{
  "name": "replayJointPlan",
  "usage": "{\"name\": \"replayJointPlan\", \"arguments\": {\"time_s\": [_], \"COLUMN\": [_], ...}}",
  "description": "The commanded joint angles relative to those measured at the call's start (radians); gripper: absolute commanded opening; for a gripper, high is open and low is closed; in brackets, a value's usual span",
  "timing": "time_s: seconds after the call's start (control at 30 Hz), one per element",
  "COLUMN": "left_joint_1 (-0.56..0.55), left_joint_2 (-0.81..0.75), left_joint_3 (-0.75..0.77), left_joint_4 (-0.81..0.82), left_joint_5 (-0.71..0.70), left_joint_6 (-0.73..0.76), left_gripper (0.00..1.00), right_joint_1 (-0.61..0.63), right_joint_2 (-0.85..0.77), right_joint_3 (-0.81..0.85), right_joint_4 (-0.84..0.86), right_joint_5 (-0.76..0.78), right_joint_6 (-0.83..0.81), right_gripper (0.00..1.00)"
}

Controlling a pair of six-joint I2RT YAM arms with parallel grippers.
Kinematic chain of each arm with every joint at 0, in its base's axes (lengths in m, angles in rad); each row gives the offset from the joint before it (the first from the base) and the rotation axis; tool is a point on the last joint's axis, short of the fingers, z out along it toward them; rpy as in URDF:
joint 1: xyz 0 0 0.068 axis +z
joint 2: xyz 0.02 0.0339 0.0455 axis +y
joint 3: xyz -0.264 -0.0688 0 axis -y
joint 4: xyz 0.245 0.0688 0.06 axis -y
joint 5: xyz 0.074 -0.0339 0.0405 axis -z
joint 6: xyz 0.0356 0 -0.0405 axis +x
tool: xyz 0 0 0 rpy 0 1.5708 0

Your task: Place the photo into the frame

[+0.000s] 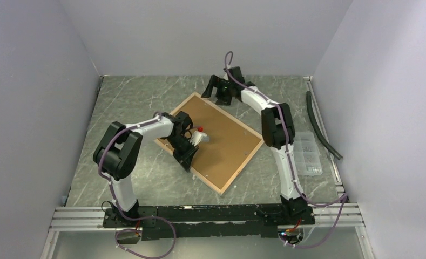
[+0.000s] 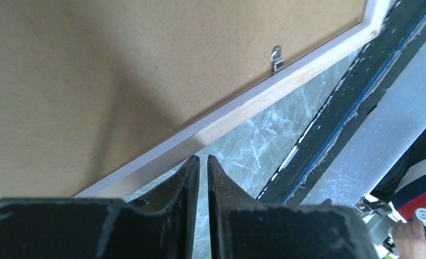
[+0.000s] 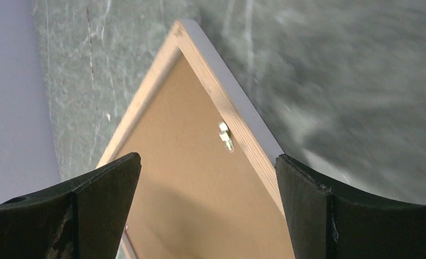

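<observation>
Currently, the frame (image 1: 244, 164) is lying back-up and diagonal on the table (image 1: 140, 102), with the brown backing board (image 1: 227, 140) sitting inside it. The left claw (image 2: 203, 159) is hovering at the frame's near-left edge, fingers almost pressed together, gripping nothing. The right claw (image 3: 208, 164) is hanging spread wide over the far corner.
</observation>
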Motion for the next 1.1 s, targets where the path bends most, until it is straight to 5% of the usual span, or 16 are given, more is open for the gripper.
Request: {"name": "replayJointPlan", "arguments": {"time_s": [0.0,0.17,0.33,0.53,0.63,0.83,1.07], "left_joint_1": [0.013,0.093,0.317,0.574,0.607,0.609,0.609], "left_joint_2": [-0.042,-0.104,-0.046,0.155,0.225,0.278,0.306], "left_joint_3": [0.125,0.257,0.432,0.655,0.679,0.583,0.509], "left_joint_4": [-0.035,-0.186,-0.158,-0.021,0.024,0.162,0.119], "left_joint_5": [0.063,0.055,-0.013,-0.078,-0.128,-0.210,-0.127], "left_joint_6": [0.078,0.131,0.070,-0.104,-0.128,-0.186,-0.163], "left_gripper": [0.20,0.36,0.40,0.35,0.31,0.27,0.25], "right_joint_1": [-0.132,-0.162,-0.148,-0.119,-0.101,-0.087,-0.090], "right_joint_2": [-0.264,-0.456,-0.734,-1.157,-1.292,-1.400,-1.284], "right_joint_3": [-0.147,-0.329,-0.717,-1.172,-1.319,-1.516,-1.543], "right_joint_4": [-0.048,-0.085,-0.059,-0.045,-0.058,-0.019,0.064], "right_joint_5": [-0.015,0.070,0.128,0.141,0.100,0.012,-0.039], "right_joint_6": [-0.022,-0.070,-0.022,0.100,0.138,0.204,0.187], "right_gripper": [1.00,1.00,1.00,1.00,1.00,1.00,1.00]}}
